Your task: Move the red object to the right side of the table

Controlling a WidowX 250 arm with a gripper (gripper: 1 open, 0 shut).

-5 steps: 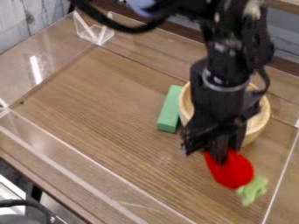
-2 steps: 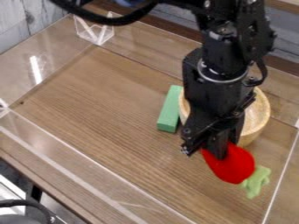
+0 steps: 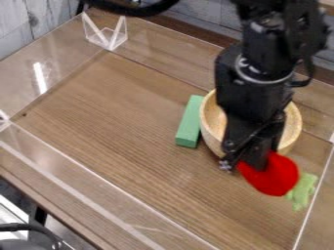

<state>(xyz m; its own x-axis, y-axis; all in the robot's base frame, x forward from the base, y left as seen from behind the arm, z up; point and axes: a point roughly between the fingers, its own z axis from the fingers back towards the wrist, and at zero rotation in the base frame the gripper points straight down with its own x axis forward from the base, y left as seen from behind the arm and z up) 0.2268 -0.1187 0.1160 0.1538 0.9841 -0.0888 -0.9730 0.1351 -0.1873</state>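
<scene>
Holding the red toy (image 3: 271,176) between its fingers, the gripper (image 3: 251,159) is above the right side of the wooden table (image 3: 144,166), near the bowl (image 3: 216,122).

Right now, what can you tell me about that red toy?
The red toy is smallish and roundish, with a smooth, soft-looking red surface. A light green leafy bit sticks out at its lower right end. The black tool's tips come down over its upper left side and seem to grip it, hiding that part. It sits toward the near right of the wooden table, just in front of the bowl. Whether it touches the tabletop, I can't tell.
</scene>
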